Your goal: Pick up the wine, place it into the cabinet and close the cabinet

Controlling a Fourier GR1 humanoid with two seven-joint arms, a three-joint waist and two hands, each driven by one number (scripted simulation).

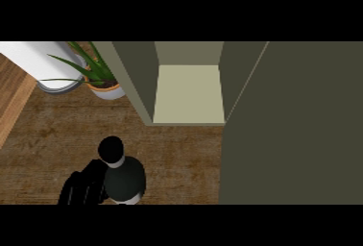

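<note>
Brown counter (184,158) | cabinet (188,93) open, bare shelf | left hand (81,187) curled around wine bottle (122,173) | potted plant (102,79) behind

Wine bottle (125,175): base cut off by lower edge of view; left flank covered by left hand (83,188). Left hand: lower part and forearm cut off at lower edge; dark fingers merge with dark bottle, curl not discernible. Right hand: outside view. Cabinet (188,93): top cut off at far edge; interior above pale shelf unseen. Cabinet door (291,125): runs beyond right edge. White cylinder (42,62): upper part cut off. Potted plant (99,77): leaf tips cut off at far edge.
</note>
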